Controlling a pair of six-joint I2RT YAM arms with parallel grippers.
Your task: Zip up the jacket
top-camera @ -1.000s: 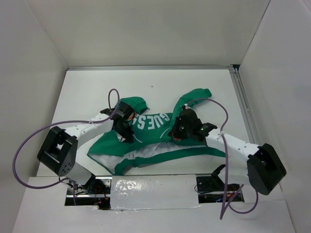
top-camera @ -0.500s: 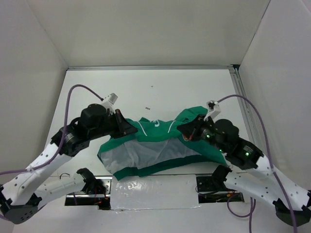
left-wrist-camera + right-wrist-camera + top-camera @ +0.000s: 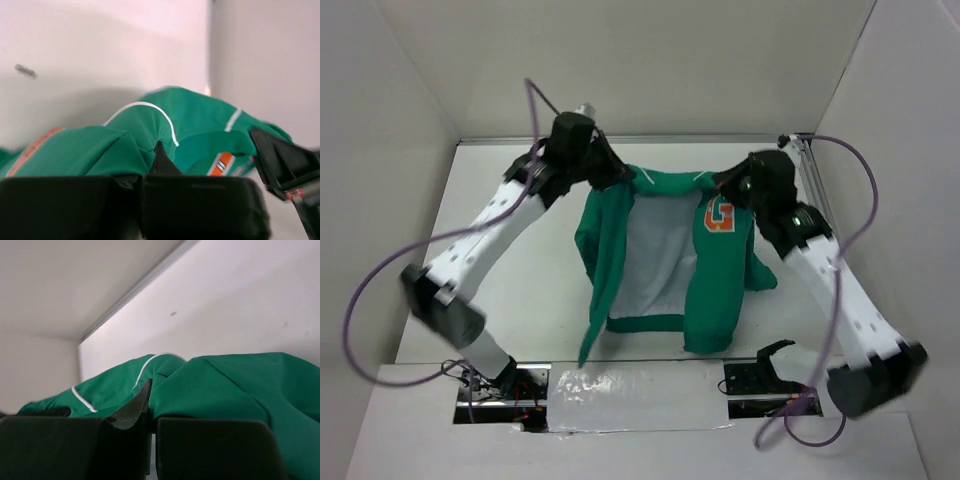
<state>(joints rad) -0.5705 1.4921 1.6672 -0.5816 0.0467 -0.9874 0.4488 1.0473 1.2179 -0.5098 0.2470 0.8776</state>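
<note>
The green jacket (image 3: 720,290) hangs in the air, held up by its shoulders, front open, white lining (image 3: 655,255) showing and the orange G patch (image 3: 719,212) on its left panel. My left gripper (image 3: 617,176) is shut on the jacket's right shoulder; in the left wrist view green cloth (image 3: 95,150) with white piping is pinched at the jaws. My right gripper (image 3: 725,186) is shut on the left shoulder; the right wrist view shows green cloth (image 3: 225,385) bunched between its fingers. The hem hangs near the table's front edge. The zipper is not clear to see.
The white table (image 3: 500,220) is walled by white panels at the back and both sides. A metal rail (image 3: 817,200) runs along the right edge. Silver tape (image 3: 640,395) covers the near edge between the arm bases. A small dark speck (image 3: 632,179) lies on the far table.
Both arms have lifted the jacket off the table and carried it up and back. It has turned from back-up and crumpled to hanging open with lining and G patch facing the camera.
</note>
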